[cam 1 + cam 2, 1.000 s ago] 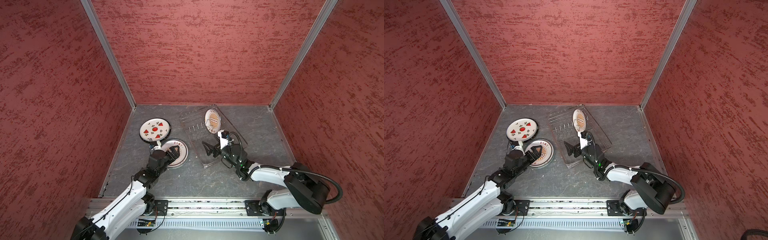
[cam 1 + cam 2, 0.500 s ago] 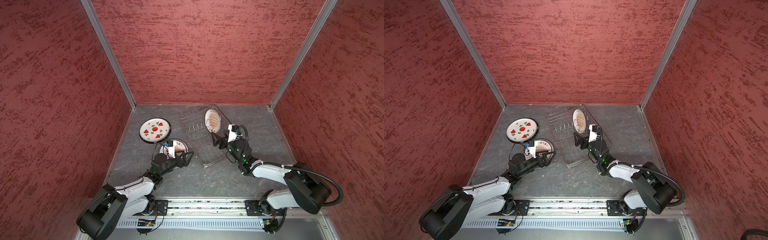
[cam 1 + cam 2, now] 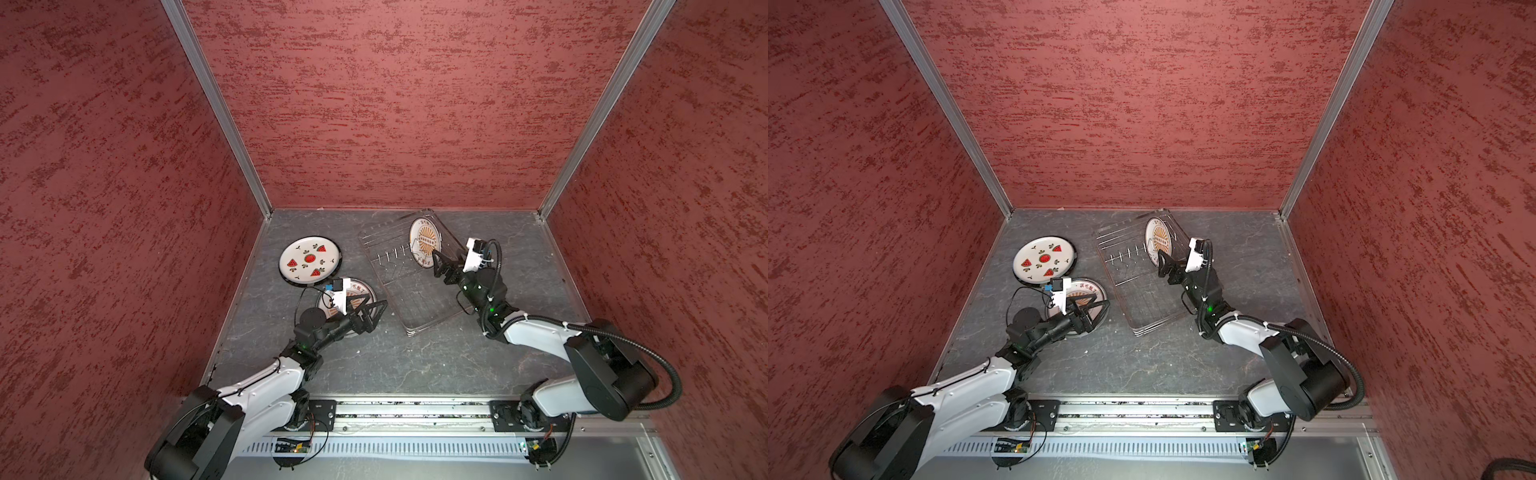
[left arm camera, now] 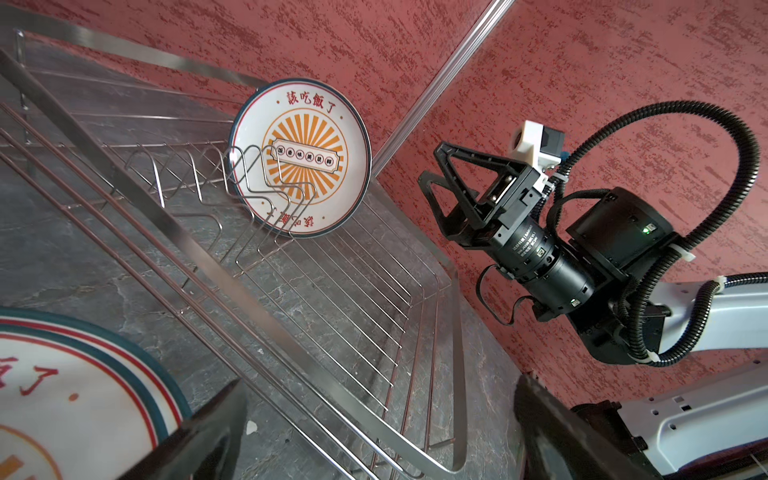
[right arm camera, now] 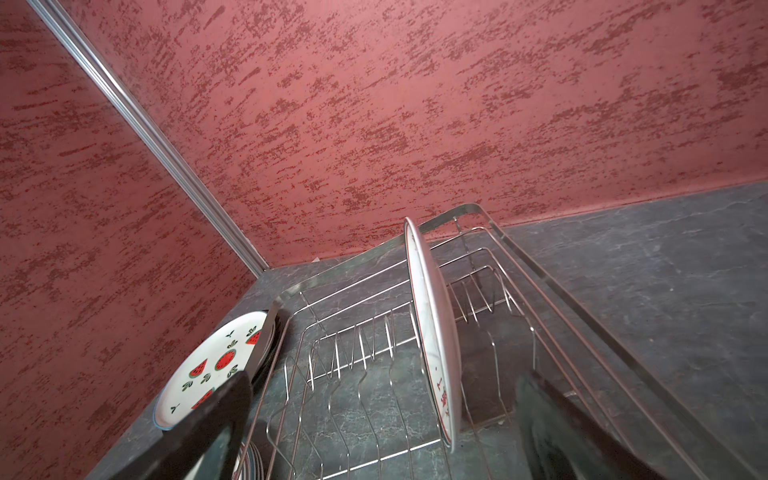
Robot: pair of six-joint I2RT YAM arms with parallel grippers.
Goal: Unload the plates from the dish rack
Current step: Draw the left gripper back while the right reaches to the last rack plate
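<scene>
Dish rack (image 5: 361,353): one plate (image 5: 432,332) stands on edge among the prongs, seen edge-on. Right claw (image 5: 386,380) spread wide, one dark finger on each side of the plate, neither touching it. Watermelon plate (image 5: 208,365) lies flat on the grey bench (image 5: 665,257), just outside the rack's corner.

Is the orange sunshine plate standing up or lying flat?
Standing up. The orange plate leans on its edge between the dish rack wire prongs.

Mottled red walls (image 3: 395,104) on three sides, with silver corner strips (image 3: 217,108). Dark grey stone-look floor (image 3: 415,361). Even light.
</scene>
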